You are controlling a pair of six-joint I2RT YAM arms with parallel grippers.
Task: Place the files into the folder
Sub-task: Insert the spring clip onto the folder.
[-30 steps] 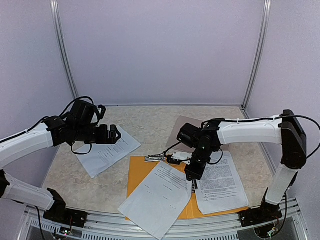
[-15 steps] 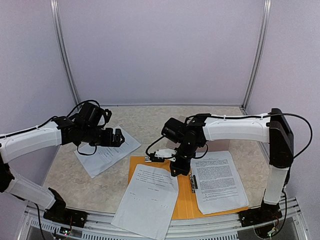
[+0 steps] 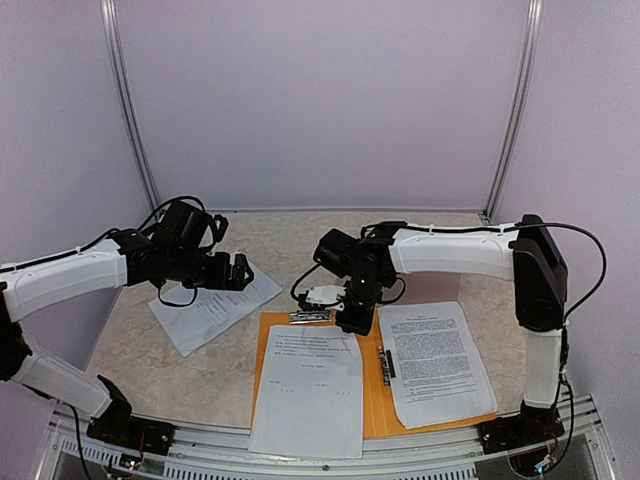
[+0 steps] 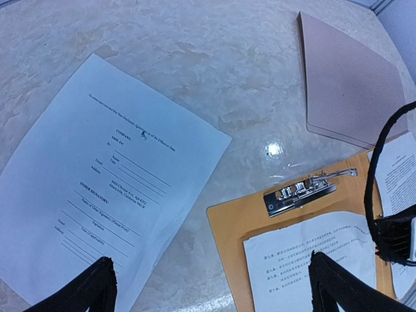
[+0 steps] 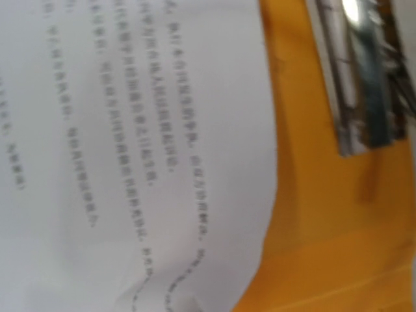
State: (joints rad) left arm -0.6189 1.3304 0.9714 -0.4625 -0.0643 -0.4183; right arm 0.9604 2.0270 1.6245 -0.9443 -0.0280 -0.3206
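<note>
**Left fingers (image 4: 88, 289) spread wide and empty; right fingers closed at the folder (image 3: 268, 340)**

The left gripper (image 3: 236, 270) hangs above the table (image 3: 300, 235) with its jaws as far apart as they go and nothing between them. It is over the right edge of the left sheet (image 3: 205, 310), not touching it. The right gripper (image 3: 352, 322) points down with its jaws shut. Its tip is at the top right corner of the middle sheet (image 3: 308, 385), just beside the metal clip (image 3: 310, 316). Whether it presses on the paper cannot be told.

The files are three white printed sheets. The left sheet lies on bare table, left of the orange folder. The middle sheet lies on the folder's left half, its near end reaching past the folder's edge. The right sheet (image 3: 432, 360) lies on the right half.

The left wrist view shows both black fingertips in its bottom corners and the form lines printed on the left sheet. It also shows a taupe cover (image 4: 344, 84) lying flat beyond the folder, which the right arm largely hides from above. The right wrist view is close and blurred. It shows only rows of print, orange board and the shiny clip, and its own fingers lie outside the frame.

The table has a mottled beige, stone-like top. Pale lilac walls (image 3: 320, 100) enclose it, with metal uprights at the back corners and an aluminium rail (image 3: 300, 462) along the near edge.
</note>
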